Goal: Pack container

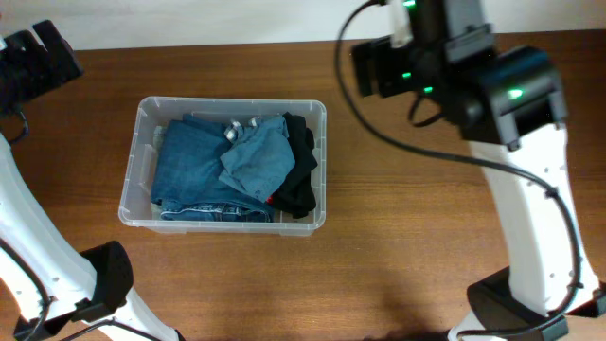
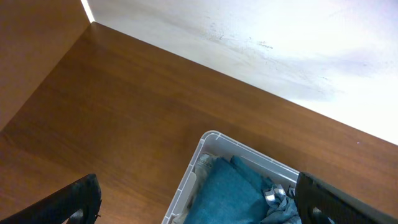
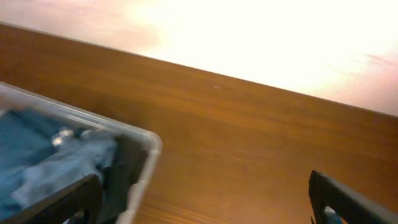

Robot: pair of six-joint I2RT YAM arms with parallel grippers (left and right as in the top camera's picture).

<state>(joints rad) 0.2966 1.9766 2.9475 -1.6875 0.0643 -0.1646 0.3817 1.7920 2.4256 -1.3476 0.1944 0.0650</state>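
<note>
Right now our left fingers (image 2: 74,202) stand wide apart with nothing between them, and so do our right fingers (image 3: 348,200). Both hover over the desk (image 1: 407,237) near its far edge, one either side of the container (image 1: 142,112). The container sits on the desk between the arms, nearer the left one. It holds folded blue denim (image 1: 194,169), with a black garment (image 1: 303,170) against its right wall. We judge packing close to done. To finish well, we should descend inside the rim and press the black garment flat without nudging the container.
</note>
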